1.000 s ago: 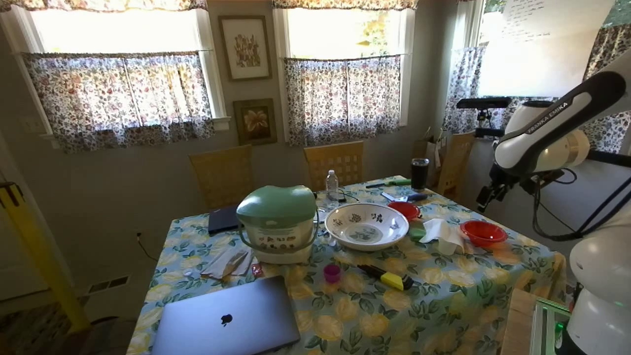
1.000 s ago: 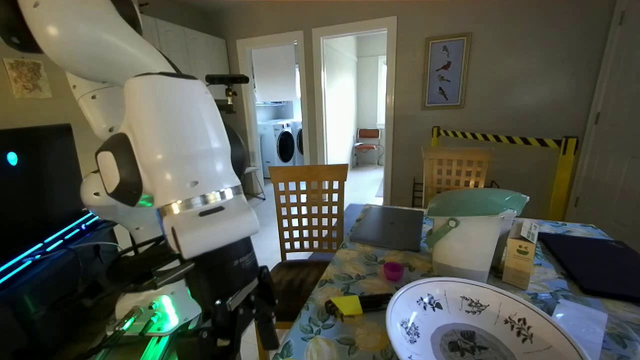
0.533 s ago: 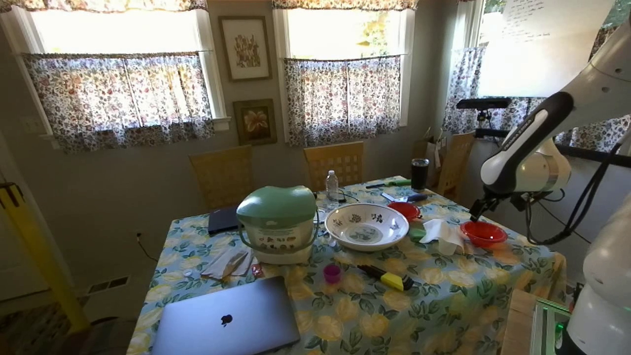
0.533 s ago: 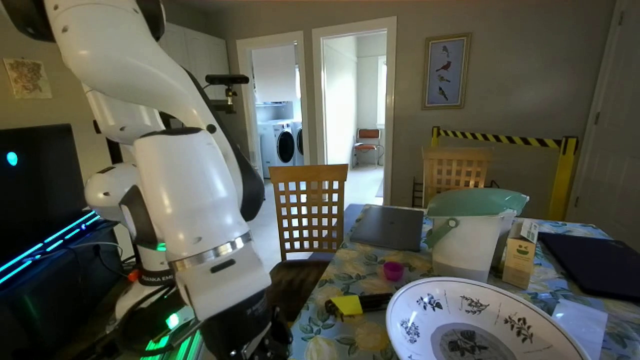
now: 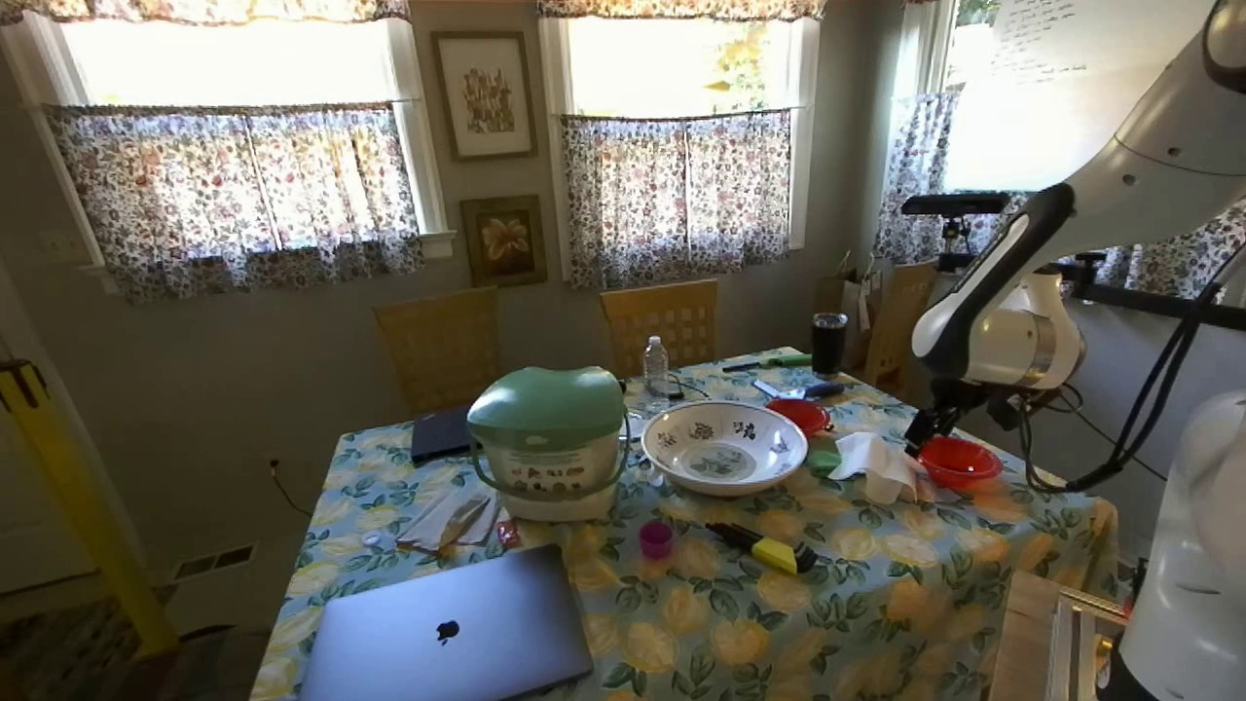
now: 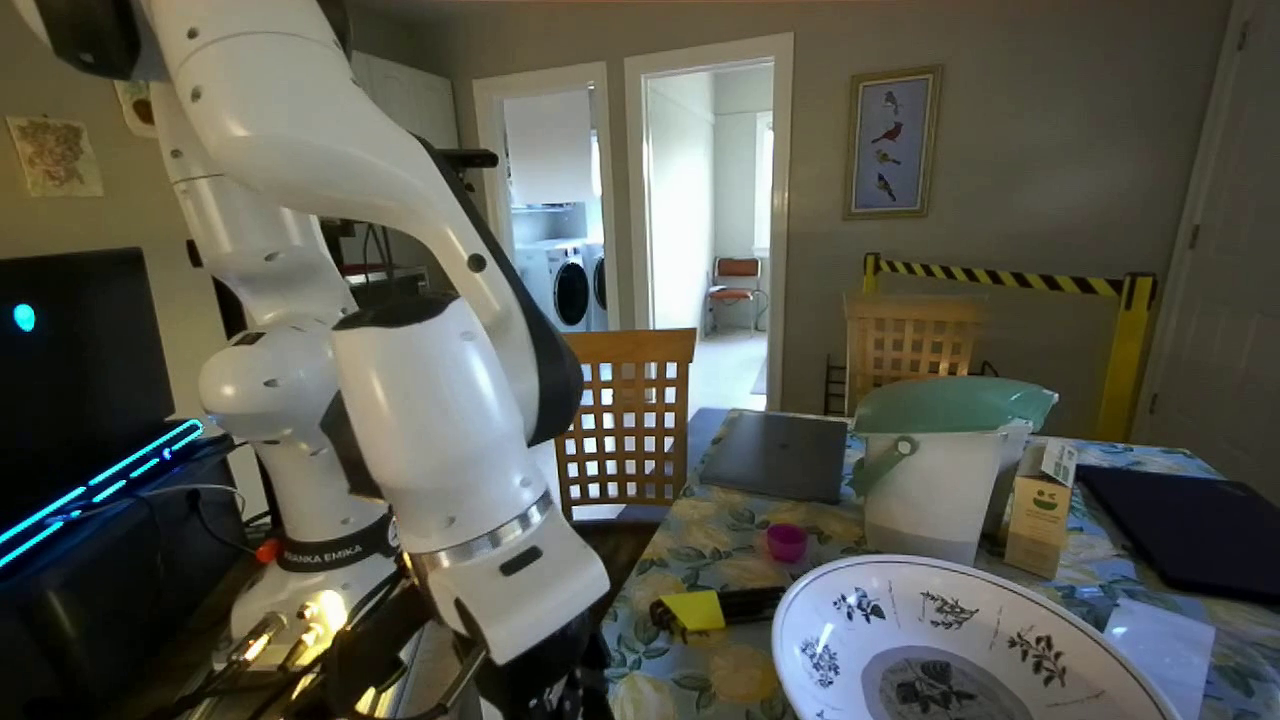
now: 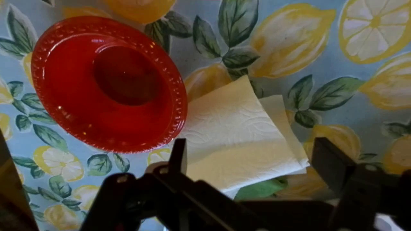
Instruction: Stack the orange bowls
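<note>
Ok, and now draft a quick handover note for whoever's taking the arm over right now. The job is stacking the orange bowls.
Gripper: open, holding nothing, over the white paper towel in the wrist view.
One orange bowl: right way up, beside the towel and close to the gripper.
Other orange bowl: by the big white patterned dish, which hides part of it in an exterior view.
Done: no stacking; the bowls stand apart.
Left: grip one bowl, lift it, set it in the other. The one by the gripper looks the easier start, though that's a guess.
</note>
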